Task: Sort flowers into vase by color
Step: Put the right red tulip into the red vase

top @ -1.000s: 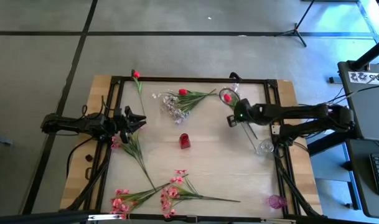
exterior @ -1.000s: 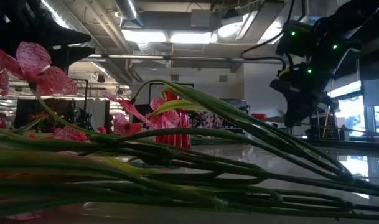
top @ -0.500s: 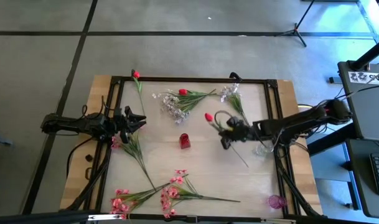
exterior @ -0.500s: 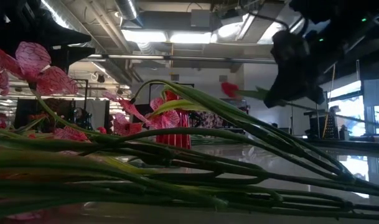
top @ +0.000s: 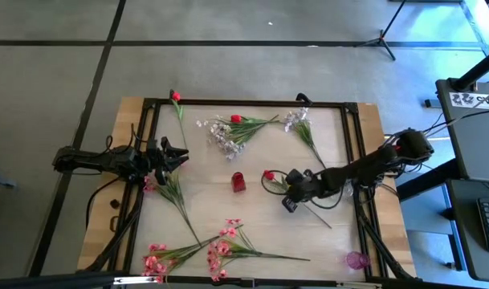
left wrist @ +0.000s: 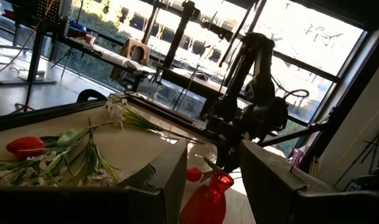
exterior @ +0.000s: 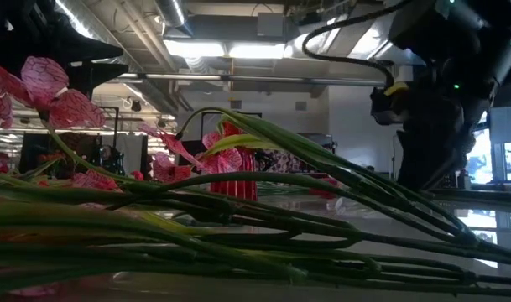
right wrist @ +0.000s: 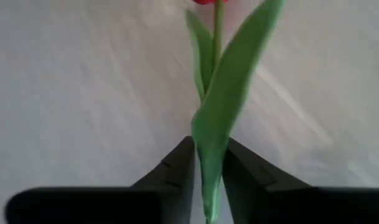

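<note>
My right gripper is near the table's middle, opening around a red tulip whose bloom points toward the small red vase. Its stem trails toward the near right. My left gripper waits open at the left edge, and its wrist view shows the red vase ahead between its fingers. Lying on the table are other red tulips, whitish sprigs and pink sprays. My right gripper has the tulip's long green leaf and stem between its two fingers, nearer the bloom than the stem's far end. The fingers slant down from the table's right side. The bloom end sticks out ahead toward the red vase. Whether the tulip touches the table I cannot tell.
A pink glass vase stands at the near right corner. A black frame runs around the tabletop. A leafy green stem lies near my left gripper. Bare wood shows between the red vase and the pink sprays.
My right gripper has carried the red tulip from the far right toward the table's middle and near edge, sinking and tipping further down. The bloom now sits low beside the red vase.
</note>
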Controlling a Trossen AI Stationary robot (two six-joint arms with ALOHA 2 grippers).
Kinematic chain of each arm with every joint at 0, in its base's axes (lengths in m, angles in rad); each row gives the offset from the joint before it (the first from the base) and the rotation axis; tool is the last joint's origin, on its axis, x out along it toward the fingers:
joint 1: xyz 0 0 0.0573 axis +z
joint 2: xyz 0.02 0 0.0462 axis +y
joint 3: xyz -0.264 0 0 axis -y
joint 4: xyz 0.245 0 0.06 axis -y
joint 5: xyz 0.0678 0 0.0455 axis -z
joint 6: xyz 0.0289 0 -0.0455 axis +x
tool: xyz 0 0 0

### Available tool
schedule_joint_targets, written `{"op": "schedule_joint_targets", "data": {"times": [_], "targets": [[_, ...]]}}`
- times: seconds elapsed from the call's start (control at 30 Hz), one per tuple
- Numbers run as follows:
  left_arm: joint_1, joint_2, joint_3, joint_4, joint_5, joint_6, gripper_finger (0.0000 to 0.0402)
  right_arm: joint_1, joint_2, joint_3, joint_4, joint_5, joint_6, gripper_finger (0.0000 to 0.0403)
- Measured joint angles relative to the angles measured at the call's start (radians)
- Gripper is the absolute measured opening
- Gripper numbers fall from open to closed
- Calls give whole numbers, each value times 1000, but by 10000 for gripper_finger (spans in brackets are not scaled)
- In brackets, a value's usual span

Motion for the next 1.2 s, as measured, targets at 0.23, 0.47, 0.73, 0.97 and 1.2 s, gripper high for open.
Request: {"op": "schedule_joint_targets", "data": {"times": [0.23,0.47,0.73,0.97,1.2], "targets": [[0,0,0,0,0,0,142,-3,19,150,-265,-10,-89,140],[0,0,0,0,0,0,142,-82,19,233,-301,-73,-244,183],[0,0,0,0,0,0,142,-165,53,240,-346,-71,-325,216],[0,0,0,1,0,0,142,-164,170,239,-323,-53,-344,215],[0,0,0,1,0,0,142,-163,209,242,-289,-39,-392,175]]}}
